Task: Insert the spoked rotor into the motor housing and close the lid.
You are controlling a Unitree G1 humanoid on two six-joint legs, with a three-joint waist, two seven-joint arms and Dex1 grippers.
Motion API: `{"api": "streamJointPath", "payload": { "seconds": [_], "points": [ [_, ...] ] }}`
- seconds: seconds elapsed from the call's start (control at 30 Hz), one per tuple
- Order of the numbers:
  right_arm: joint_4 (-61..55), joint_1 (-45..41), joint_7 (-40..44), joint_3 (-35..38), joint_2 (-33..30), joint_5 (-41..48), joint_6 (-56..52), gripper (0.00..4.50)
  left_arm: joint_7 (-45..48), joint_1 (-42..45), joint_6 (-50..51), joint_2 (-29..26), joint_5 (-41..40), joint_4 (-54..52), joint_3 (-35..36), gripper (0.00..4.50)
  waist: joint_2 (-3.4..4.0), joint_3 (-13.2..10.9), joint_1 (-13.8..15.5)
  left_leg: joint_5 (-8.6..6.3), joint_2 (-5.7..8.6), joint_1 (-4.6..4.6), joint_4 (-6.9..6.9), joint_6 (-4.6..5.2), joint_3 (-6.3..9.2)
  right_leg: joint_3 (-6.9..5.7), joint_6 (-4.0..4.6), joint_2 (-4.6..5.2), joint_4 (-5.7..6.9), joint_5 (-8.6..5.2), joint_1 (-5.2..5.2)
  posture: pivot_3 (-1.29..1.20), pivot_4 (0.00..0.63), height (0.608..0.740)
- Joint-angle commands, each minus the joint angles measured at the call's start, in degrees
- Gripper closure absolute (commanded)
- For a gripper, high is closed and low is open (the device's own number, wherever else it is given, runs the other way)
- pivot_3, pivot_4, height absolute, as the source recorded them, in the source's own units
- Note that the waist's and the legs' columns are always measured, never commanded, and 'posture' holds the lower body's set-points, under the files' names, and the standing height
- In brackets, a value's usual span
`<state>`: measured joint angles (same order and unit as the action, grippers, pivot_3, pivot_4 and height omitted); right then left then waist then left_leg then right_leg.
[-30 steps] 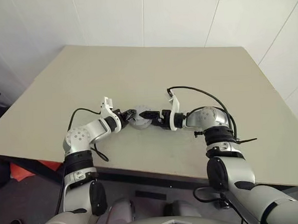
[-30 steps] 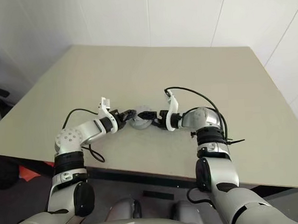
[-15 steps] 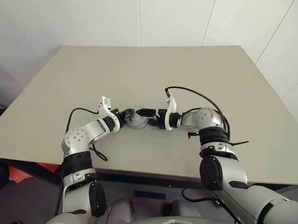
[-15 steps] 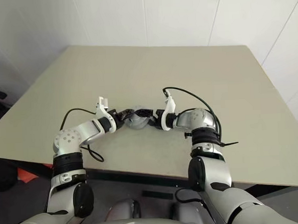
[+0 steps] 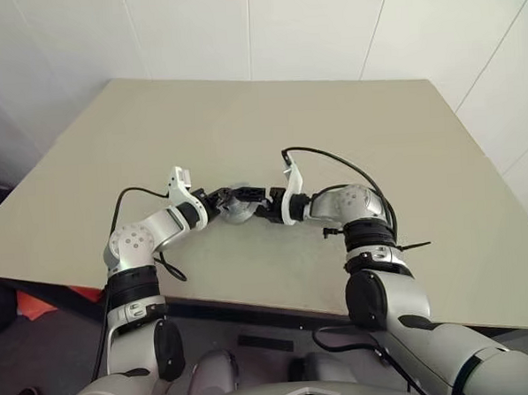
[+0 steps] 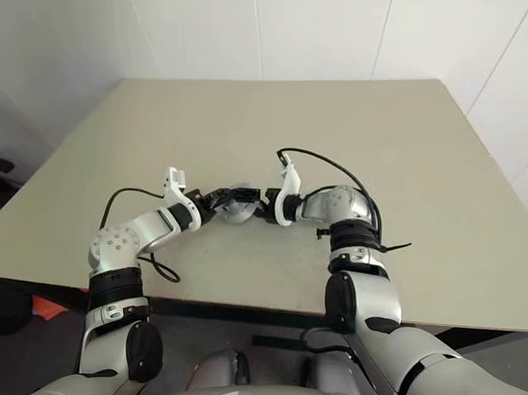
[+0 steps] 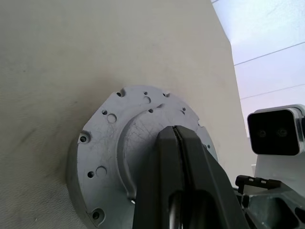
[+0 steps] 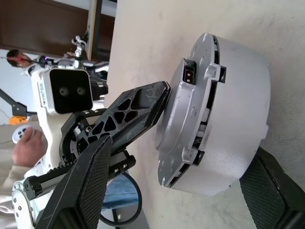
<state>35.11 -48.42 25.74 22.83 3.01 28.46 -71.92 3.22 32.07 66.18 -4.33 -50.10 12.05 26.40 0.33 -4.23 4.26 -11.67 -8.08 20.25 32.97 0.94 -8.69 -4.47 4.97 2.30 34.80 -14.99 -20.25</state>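
Right wrist view: person's hand (image 8: 26,143) beyond table (image 8: 157,38).

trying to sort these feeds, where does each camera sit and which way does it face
Head pair: high, looking down over both arms at the table; left gripper and right gripper meet at the motor.
Left wrist: along its shut fingers, pressed on the lid.
Right wrist: fingers straddling the motor.
Shared: the motor.

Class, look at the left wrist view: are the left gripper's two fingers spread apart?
No: the left gripper has its two black fingers pressed together, tips resting against the grey lid.
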Motion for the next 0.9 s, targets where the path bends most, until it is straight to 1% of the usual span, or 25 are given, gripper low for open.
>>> {"api": "streamJointPath", "payload": {
  "seconds": [0.03,0.2,0.3,0.47,0.5,0.9],
  "points": [
    [-1.9,-2.3,2.0,-1.2,2.3,3.6,1.0,0.02,-0.8,-0.9,1.1,0.6,1.6,1.7,-2.0,4.50,0.00,0.0,0.0,0.01,0.00,0.00,0.00,-0.01,0.00,0.00,0.00,0.00,0.01,0.00,0.00,0.00,0.000,0.740],
    [-0.9,-2.1,0.8,-1.7,2.4,2.6,3.4,0.02,-0.7,-1.0,1.1,0.6,1.6,1.4,-2.2,4.50,0.00,0.0,0.0,0.01,0.00,0.00,0.00,-0.02,0.00,0.00,0.00,-0.01,0.01,0.00,0.00,0.00,0.000,0.740],
    [0.6,-2.1,-0.4,-1.4,2.1,2.1,5.3,0.51,-0.7,-0.9,1.0,0.6,1.7,1.4,-2.3,4.50,0.00,0.0,0.0,0.01,0.00,0.00,0.00,-0.02,0.00,0.00,0.00,-0.01,0.01,0.00,0.00,0.00,0.000,0.740],
    [1.7,-2.3,-0.4,-1.9,1.8,2.2,6.4,2.07,-0.6,-1.1,1.0,0.6,1.9,1.3,-2.5,4.50,0.00,0.0,0.1,0.01,0.00,0.03,0.00,-0.02,0.00,0.00,0.00,0.00,0.01,0.00,-0.01,0.00,0.000,0.740],
    [1.7,-2.3,-0.4,-2.0,1.7,2.2,6.7,2.29,-0.5,-1.2,0.9,0.6,1.9,1.3,-2.6,4.50,0.00,0.0,0.1,0.01,0.00,0.02,0.00,-0.02,0.00,0.00,0.00,0.00,0.01,0.01,-0.01,0.00,0.000,0.740],
    [5.3,-3.7,-2.2,-0.5,1.1,2.2,10.5,2.44,0.3,-1.4,-0.1,0.5,1.9,0.5,-2.6,4.50,0.00,0.0,0.7,0.01,0.01,-0.06,0.01,-0.02,0.00,0.00,0.00,0.01,0.02,0.00,0.06,0.00,0.000,0.740]
  ]
}}
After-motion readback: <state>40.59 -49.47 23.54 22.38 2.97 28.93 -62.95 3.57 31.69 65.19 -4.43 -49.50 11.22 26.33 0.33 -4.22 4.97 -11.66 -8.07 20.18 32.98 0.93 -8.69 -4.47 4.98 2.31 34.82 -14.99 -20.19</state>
